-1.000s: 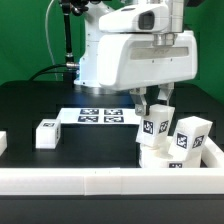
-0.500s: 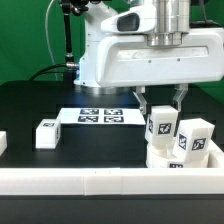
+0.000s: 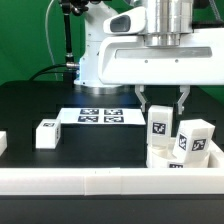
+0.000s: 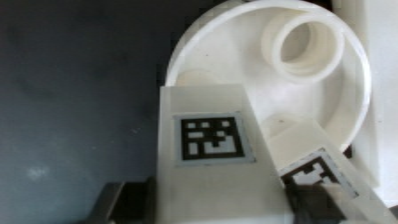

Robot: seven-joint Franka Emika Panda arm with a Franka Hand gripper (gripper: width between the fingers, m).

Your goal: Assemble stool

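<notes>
White, boxy gripper (image 3: 164, 105) housing — grey cylindrical wrist above, dark fingers.

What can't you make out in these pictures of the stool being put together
- Claw closure, both views: the leg hides the contact, fingertips cropped in wrist view.
- Whether that leg sits in the seat socket, exterior view: second leg and rail block it.
- Small part, exterior view's left: cropped.

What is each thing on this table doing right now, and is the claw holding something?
gripper: shut on the held leg.
held leg: upright, standing on the seat.
second leg: tilted on the seat, not held.
seat: lying flat, one empty socket showing.
loose leg: lying on the table, untouched.
marker board: flat on the table.
</notes>
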